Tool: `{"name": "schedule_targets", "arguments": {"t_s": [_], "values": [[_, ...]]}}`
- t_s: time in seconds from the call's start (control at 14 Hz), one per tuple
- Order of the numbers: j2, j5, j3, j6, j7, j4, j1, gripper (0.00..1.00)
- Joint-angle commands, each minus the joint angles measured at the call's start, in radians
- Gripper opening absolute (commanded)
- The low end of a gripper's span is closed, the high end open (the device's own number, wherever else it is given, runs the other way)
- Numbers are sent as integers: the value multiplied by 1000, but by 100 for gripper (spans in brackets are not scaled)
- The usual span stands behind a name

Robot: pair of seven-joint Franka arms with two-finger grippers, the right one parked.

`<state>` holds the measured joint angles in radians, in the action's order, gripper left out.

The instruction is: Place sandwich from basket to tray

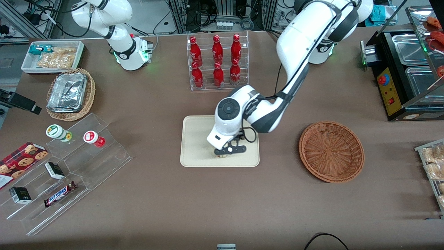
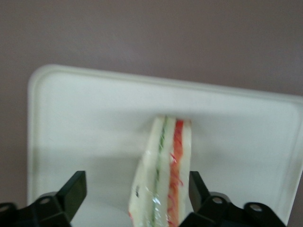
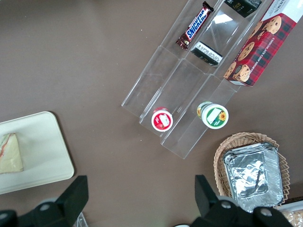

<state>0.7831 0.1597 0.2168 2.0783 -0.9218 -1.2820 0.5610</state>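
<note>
The sandwich (image 2: 165,175), a clear-wrapped wedge with pale bread and red and green stripes, stands on edge on the cream tray (image 2: 85,118). My left gripper (image 2: 136,184) is open and straddles it: one finger is close against the red-striped side, the other stands well apart. In the front view the gripper (image 1: 229,151) is low over the tray (image 1: 197,139), near the edge nearest the camera, and hides most of the sandwich (image 1: 222,156). The round reddish-brown basket (image 1: 331,151) lies empty beside the tray, toward the working arm's end. The right wrist view shows the sandwich (image 3: 10,153) on the tray (image 3: 42,151).
A clear rack of red bottles (image 1: 218,62) stands farther from the camera than the tray. Clear stepped shelves with snacks (image 1: 66,166) and a tan basket of foil containers (image 1: 69,94) lie toward the parked arm's end. A black food warmer (image 1: 406,69) stands toward the working arm's end.
</note>
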Motion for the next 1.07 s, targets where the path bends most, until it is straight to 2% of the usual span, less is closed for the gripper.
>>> {"name": "schedule_targets", "arguments": {"t_s": [0.0,0.14,0.57,0.79,1.0], "values": [[-151,14,-92,-108,11,-30,5,100],[-246,-2,-137,-217,102,-52,-36,100],[-505,-114,-137,-608,616,-73,-310,100],[-626,-126,-120,-783,678,-79,-456,100],[-720,-126,-18,-866,693,-103,-570,100]]}}
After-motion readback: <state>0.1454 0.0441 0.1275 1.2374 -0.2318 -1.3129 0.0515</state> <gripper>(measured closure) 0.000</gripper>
